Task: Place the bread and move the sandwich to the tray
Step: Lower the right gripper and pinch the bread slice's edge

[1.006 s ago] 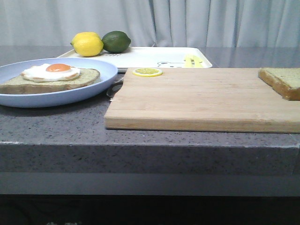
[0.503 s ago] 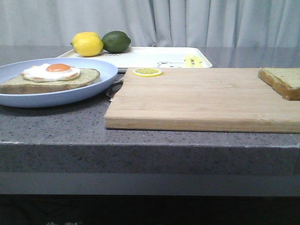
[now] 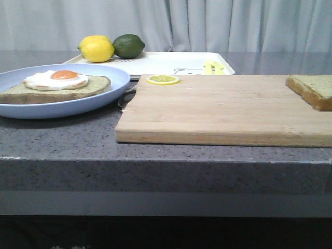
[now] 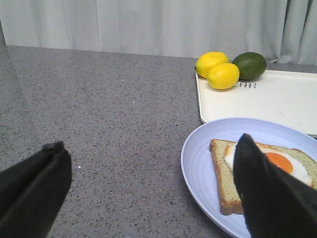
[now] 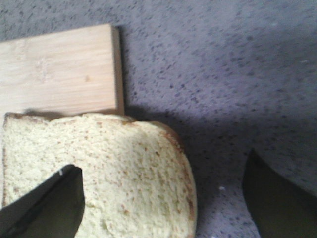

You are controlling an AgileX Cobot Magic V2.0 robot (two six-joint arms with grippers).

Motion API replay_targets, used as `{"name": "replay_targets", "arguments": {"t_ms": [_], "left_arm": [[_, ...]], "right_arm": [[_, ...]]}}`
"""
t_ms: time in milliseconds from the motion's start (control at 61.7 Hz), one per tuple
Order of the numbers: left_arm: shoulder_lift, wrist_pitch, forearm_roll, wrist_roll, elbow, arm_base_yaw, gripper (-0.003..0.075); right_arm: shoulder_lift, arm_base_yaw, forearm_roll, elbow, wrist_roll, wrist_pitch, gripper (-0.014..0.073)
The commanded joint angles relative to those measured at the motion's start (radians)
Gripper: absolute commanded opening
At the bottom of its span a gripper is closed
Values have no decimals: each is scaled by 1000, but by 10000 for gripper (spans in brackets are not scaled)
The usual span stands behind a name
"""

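Note:
The bread [image 3: 314, 89] lies on the right end of the wooden cutting board [image 3: 223, 109]; it fills the lower left of the right wrist view [image 5: 99, 173]. My right gripper [image 5: 161, 198] is open just above it, one finger over the slice, the other over the counter. A lower slice with a fried egg [image 3: 57, 85] sits on the pale blue plate [image 3: 62, 106], also seen in the left wrist view [image 4: 267, 173]. My left gripper [image 4: 151, 193] is open, above the counter beside the plate. The white tray [image 3: 171, 63] stands behind. Neither gripper shows in the front view.
Two yellow lemons [image 3: 97, 49] and a green lime [image 3: 128, 45] sit at the tray's far left end. A lemon slice [image 3: 163, 80] lies on the board's back left corner. A small yellow item [image 3: 212, 67] lies on the tray. Grey curtain behind.

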Motion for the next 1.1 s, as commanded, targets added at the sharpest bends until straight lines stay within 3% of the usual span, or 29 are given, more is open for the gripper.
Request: {"name": "replay_targets", "arguments": {"t_ms": [0, 260, 600, 681, 925, 1087], "left_arm": [[8, -84, -10, -11, -35, -2, 638], [8, -84, -10, -11, -35, -2, 638], [8, -84, -10, -11, -35, -2, 638], [8, -84, -10, -11, -35, -2, 638], [8, -84, -10, -11, -35, -2, 638], [8, -84, -10, -11, -35, -2, 638]], "right_arm": [[8, -25, 88, -34, -72, 8, 650], [71, -27, 213, -34, -196, 83, 650], [120, -27, 233, -34, -200, 157, 636], [120, -27, 236, -34, -200, 157, 551], [119, -27, 244, -34, -200, 164, 79], [115, -27, 253, -34, -200, 169, -74]]}}
